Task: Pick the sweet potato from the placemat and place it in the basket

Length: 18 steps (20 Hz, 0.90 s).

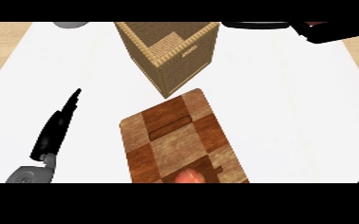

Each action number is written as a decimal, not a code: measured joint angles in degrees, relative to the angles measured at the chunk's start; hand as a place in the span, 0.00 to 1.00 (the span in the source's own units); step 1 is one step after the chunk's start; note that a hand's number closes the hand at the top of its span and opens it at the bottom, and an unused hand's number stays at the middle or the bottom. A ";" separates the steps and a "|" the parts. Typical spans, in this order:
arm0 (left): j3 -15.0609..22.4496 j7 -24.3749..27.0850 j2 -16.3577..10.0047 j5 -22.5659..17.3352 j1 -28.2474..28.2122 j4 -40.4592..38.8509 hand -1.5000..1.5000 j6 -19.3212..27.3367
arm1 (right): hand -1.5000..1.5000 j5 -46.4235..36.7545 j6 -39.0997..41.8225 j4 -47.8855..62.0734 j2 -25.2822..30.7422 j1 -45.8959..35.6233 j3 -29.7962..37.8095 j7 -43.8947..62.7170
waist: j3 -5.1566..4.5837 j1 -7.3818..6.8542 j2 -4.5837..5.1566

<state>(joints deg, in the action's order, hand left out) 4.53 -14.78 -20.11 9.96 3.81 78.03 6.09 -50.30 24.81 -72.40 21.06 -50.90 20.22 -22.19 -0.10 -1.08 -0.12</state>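
White countertop (294,104) is taking up pretty much the whole view, with a light wood strip (13,38) peeking in at the 10 o'clock corner. Toward 12 o'clock a tall woven basket (175,61) is standing upright with its open top showing. Right below it, a brown checkered placemat (182,137) is lying at a slight tilt and running down to 6 o'clock, its far corner nearly reaching the basket's base. The sweet potato (189,176) is sitting on the placemat's near end at 6 o'clock, only its orange-pink top poking into view, well apart from the basket. Over at 8 o'clock the left hand (57,126) is showing side-on, fingers straight and pointing toward 12, released and grasping nothing, clear of the placemat. Along the far edge, a grey thing (70,24) at 11 o'clock, a dark flat shape (256,25) at 1 and a black blocky shape (326,32) at 2 are getting cut off, can't tell what they are.
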 measured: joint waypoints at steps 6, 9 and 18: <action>-0.80 2.40 0.53 0.68 -1.83 0.00 0.50 0.26 | 1.00 5.86 9.28 -0.13 -0.76 -7.91 0.52 8.38 | 0.14 0.57 -0.10; -1.54 2.52 0.47 0.69 -1.77 -0.16 0.50 -0.08 | 1.00 7.59 11.79 0.82 -1.96 -11.80 -0.03 12.84 | 0.12 0.61 -0.06; -1.75 0.49 1.18 2.17 -1.59 0.85 0.50 -0.67 | 1.00 10.19 12.37 3.69 -8.74 -18.25 -3.96 21.68 | 0.09 0.53 0.06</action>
<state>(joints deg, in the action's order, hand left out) 2.79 -14.29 -18.93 12.13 2.22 78.88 5.42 -40.10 37.18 -68.71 12.32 -69.15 16.26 -0.51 -0.02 -0.54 -0.07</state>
